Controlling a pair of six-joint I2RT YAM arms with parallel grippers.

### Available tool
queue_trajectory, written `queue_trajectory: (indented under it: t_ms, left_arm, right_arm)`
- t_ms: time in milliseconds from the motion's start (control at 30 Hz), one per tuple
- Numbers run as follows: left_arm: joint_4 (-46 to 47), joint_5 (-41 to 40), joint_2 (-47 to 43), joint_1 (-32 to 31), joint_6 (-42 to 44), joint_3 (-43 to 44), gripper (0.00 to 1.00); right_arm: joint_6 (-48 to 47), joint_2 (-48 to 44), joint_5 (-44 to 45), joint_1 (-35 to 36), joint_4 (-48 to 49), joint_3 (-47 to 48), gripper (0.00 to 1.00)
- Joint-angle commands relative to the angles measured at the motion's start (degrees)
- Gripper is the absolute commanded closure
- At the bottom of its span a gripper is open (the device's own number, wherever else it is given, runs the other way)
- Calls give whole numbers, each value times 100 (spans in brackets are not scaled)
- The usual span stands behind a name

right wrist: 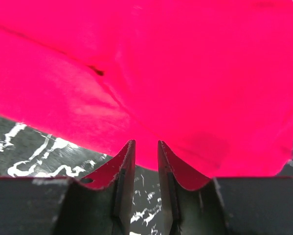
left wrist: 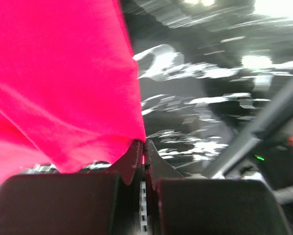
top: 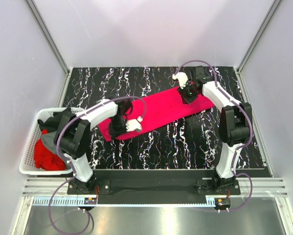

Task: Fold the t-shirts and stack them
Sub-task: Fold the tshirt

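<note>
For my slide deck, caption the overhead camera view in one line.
Left fingers pinch one end of the crimson-pink t-shirt; right fingers rest at the other end.

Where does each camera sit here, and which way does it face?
Top external: above and behind the bases, looking down on table, pink t-shirt, basket; left arm, right arm show.
Left wrist: looks along the left fingers, shut on the shirt's edge.
Right wrist: looks past the parted right fingers onto the shirt.
Shared: the pink t-shirt, marbled table.

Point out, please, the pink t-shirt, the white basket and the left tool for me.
pink t-shirt (top: 161, 110), top view, middle of the spread cloth.
white basket (top: 29, 147), top view, its left wall.
left tool (left wrist: 143, 146), left wrist view, closed fingertips at the shirt's edge.
</note>
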Motion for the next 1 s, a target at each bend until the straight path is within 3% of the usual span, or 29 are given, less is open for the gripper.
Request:
queue_trajectory:
  t_ms: [0, 200, 600, 767, 900, 967]
  left_arm:
    - [-820, 676, -189, -514, 138, 176, 100]
    - [-1383, 1168, 268, -1025, 147, 888, 100]
    - [-1726, 1933, 848, -1684, -231, 2190, 100]
    - [-1621, 2205, 735, -2220, -582, 2120, 100]
    - [-1472, 2495, 602, -2720, -1003, 1936, 99]
    - [-1288, 2671, 523, -2897, -1355, 1856, 97]
  right_arm:
    - [380, -167, 123, -192, 68, -100, 69]
    - [626, 710, 158, -359, 42, 400, 70]
    - [1180, 2504, -246, -403, -625, 2342, 71]
    - [1724, 3392, -624, -359, -1012, 3896, 70]
    - [1137, 4182, -80, -34, -1538, 5109, 69]
    - [1180, 4508, -149, -25, -1794, 6198, 67]
